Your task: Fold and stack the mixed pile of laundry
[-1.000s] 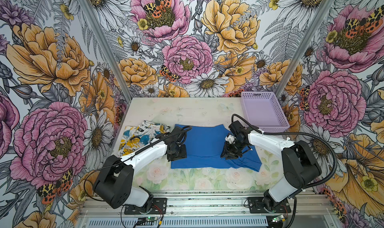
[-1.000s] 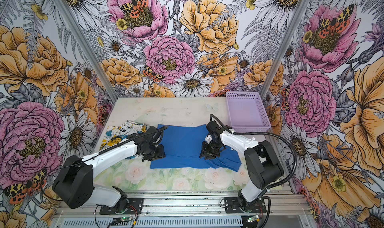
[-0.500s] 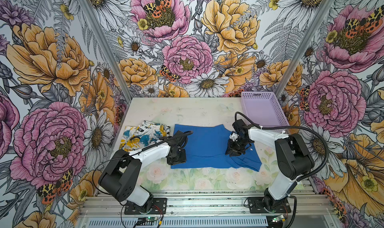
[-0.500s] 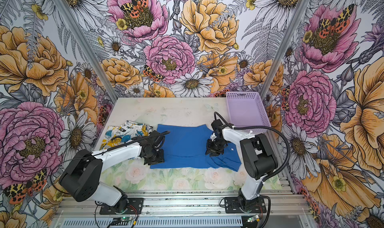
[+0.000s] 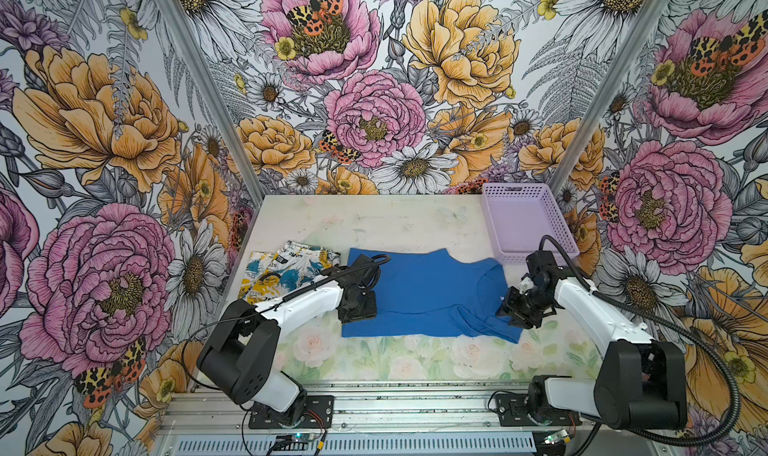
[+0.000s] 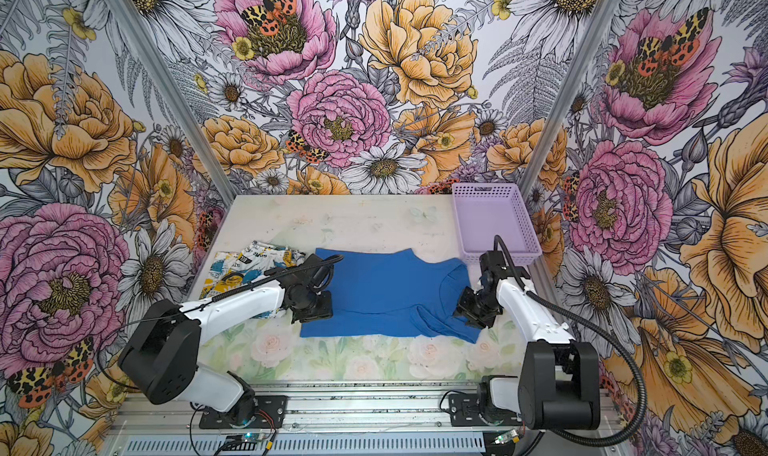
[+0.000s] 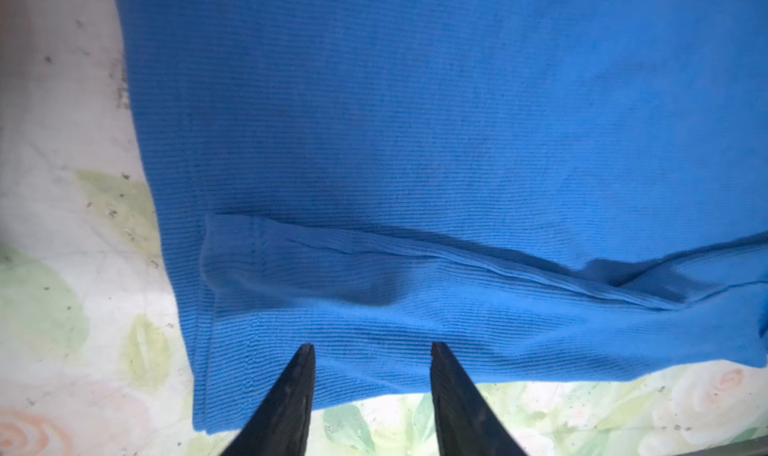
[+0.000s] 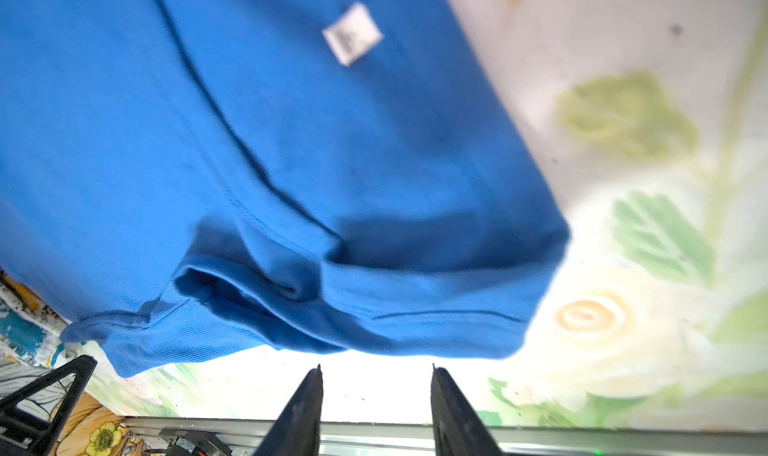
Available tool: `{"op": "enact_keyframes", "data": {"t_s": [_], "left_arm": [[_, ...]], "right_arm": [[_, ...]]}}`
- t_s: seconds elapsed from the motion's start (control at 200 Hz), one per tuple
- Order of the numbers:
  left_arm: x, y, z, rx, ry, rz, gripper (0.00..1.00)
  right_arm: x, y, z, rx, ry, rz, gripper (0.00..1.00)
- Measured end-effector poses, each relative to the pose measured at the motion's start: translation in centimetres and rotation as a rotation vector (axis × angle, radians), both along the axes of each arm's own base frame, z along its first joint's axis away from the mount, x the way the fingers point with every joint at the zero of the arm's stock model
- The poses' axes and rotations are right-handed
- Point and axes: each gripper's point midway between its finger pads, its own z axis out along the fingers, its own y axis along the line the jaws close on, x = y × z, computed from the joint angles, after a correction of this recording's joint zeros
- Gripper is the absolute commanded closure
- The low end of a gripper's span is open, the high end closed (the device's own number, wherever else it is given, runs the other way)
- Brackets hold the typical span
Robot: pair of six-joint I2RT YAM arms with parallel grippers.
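Now the shirt [image 5: 419,292] lies spread on the table [image 5: 374,221]. The left gripper [image 7: 370,348] has its jaws apart over the shirt's edge. The right gripper [image 8: 376,368] has its jaws apart too, just short of the shirt.

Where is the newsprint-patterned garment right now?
In both top views, the newsprint-patterned garment lies on the table's left side, just left of the blue T-shirt.

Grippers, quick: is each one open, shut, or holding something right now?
Left gripper: open, jaws apart over the edge of the blue T-shirt, holding nothing.
Right gripper: open, holding nothing, just off the blue T-shirt's edge.
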Motion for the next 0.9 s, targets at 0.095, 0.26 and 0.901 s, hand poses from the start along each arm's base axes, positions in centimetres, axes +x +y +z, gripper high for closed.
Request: {"op": "enact_keyframes", "data": {"t_s": [0.095,0.26,0.901], "left_arm": [[0.0,0.1,-0.7,0.018,0.020,-0.003,0.53],[-0.2,0.2,-1.2,0.031,0.034,-0.012,0.53],[0.1,0.6,-1.2,0.032,0.034,-0.002,0.53]], "right_arm": [[-1.0,-1.1,-0.8,-0.014,0.039,-0.065,0.55],[-2.0,-2.1,-1.5,-0.048,0.052,-0.126,0.57],[-1.4,-3.2,-4.5,-0.095,0.028,-0.202,0.70]]}}
